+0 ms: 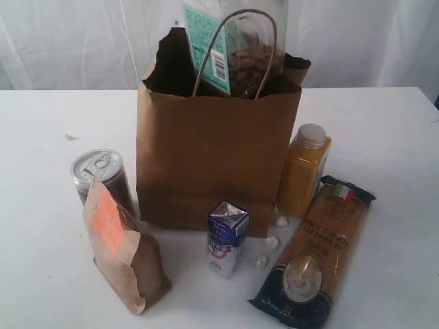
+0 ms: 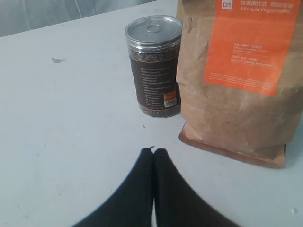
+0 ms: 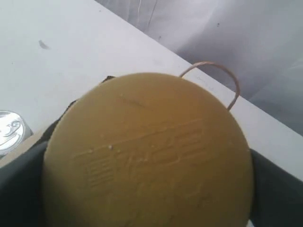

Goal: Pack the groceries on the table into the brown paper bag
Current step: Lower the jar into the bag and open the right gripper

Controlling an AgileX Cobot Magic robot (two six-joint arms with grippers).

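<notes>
Held: yellow-lidded clear jar (image 1: 240, 55) at mouth of tall brown kraft paper bag (image 1: 212, 151).
Lid clamped by right gripper (image 3: 149, 198), jaws wide; left gripper (image 2: 153, 153) pressed together, empty.

Staged lab-style test space: bare white tabletop (image 1: 384, 137), white draped sheeting (image 1: 68, 41) as backdrop behind bag (image 1: 212, 151), packaged groceries (image 1: 228, 236) set out singly beside and before bag.
</notes>
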